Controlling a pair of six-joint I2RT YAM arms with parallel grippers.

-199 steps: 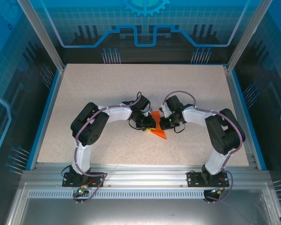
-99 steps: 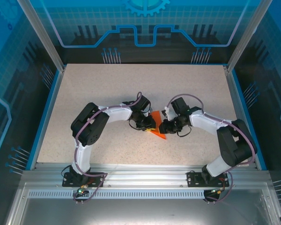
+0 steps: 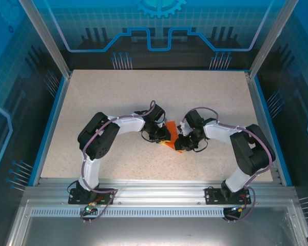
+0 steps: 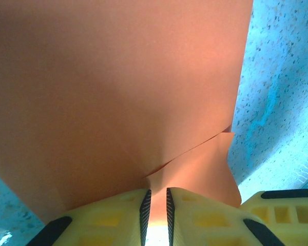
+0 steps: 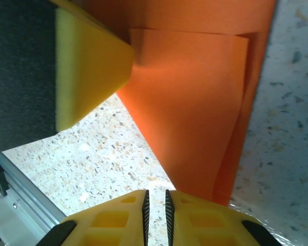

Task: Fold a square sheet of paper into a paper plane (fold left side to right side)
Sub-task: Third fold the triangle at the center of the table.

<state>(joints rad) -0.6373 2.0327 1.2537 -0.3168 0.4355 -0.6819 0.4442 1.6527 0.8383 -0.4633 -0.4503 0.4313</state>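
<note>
The orange paper (image 3: 170,127) is found near the middle of the table (image 3: 118,92), a little toward the near edge, wedged between the two grippers that meet over it. From above, only a small pointed patch of it can be seen, with its tip directed toward the arm bases. In the left wrist view the orange paper (image 4: 118,92) is spread wide across the picture; a crease runs aslant across it, and a small flap is lifted at its right side. In the right wrist view the orange paper (image 5: 195,102) is seen folded in layers, tapering down to a point over the speckled surface.

The left gripper (image 3: 163,137) is set at the paper's left side. Its jaws (image 4: 155,192) are drawn almost together – the paper is seen beyond the narrow slit between them and is not pinched there. One of its yellow fingers (image 5: 87,66) is seen touching the paper's lower left edge.

The right gripper (image 3: 180,143) is placed at the paper's right side, near the tip. Its jaws (image 5: 156,193) are likewise closed to a thin slit, in which bare table is seen – no paper. The paper's point is lost behind the right-hand finger, so a hold there cannot be told.
</note>
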